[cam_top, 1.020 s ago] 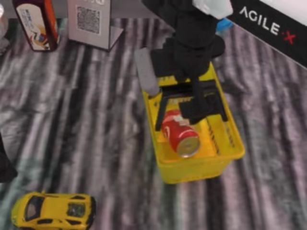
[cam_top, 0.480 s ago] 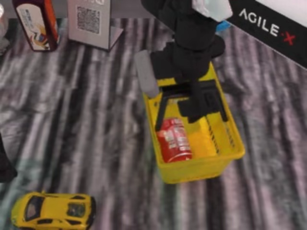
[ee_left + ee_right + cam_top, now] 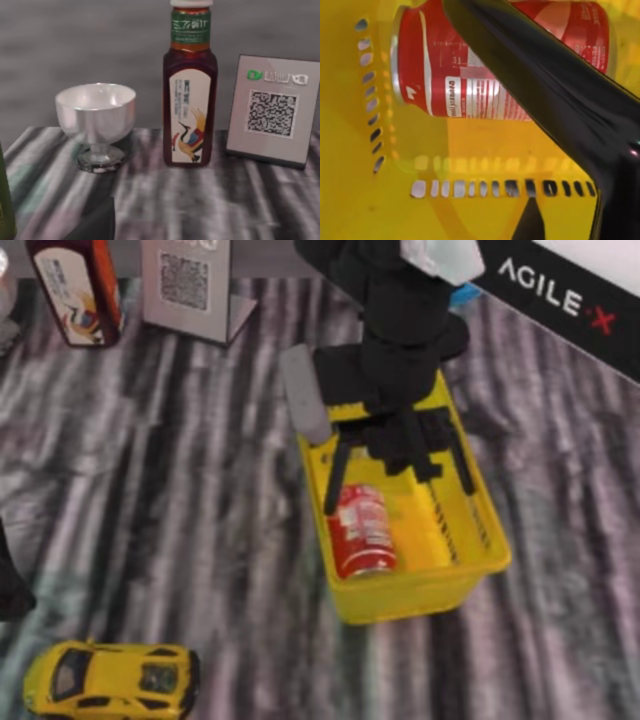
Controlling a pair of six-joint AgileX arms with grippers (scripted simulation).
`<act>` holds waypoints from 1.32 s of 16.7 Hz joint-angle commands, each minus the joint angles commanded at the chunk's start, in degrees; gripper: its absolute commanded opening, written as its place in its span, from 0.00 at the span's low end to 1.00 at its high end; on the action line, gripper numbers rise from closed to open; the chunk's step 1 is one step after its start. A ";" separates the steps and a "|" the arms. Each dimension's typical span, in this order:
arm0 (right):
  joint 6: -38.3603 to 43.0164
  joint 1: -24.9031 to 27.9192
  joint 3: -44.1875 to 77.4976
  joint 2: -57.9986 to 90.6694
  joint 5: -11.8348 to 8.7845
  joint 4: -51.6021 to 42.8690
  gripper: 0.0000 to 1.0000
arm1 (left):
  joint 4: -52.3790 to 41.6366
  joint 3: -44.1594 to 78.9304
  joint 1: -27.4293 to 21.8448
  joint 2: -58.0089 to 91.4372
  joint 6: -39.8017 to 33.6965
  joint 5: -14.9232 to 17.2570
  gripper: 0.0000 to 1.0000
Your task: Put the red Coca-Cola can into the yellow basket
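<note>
- Lying on its side inside the bright yellow rectangular plastic basket (image 3: 470,575) is one small red Coca-Cola can (image 3: 361,531) with a silver top, against the basket's left wall in the top view.
- Nothing else lies in that basket; its black folding handles (image 3: 400,435) cross its far half.
- My right gripper (image 3: 405,455) hangs above the basket's far half, apart from the can and holding nothing; how wide it stands I cannot tell.
- My left arm (image 3: 12,585) sits parked at the table's left edge, gripper mostly out of sight.
- Counted elsewhere on the striped grey table (image 3: 180,490): one yellow toy car (image 3: 110,678), one tall dark bottle (image 3: 189,85) with a crane label, one silver goblet (image 3: 96,122), one grey QR-code sign (image 3: 272,112).
</note>
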 joint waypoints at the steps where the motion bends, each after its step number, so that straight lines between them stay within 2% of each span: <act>1: 0.00 0.00 0.00 0.00 0.00 0.00 0.02 | 0.00 0.00 0.00 0.00 0.00 0.00 1.00; 22: 0.00 0.00 0.00 0.00 0.00 0.00 0.00 | 0.00 0.00 0.00 0.00 0.00 0.00 1.00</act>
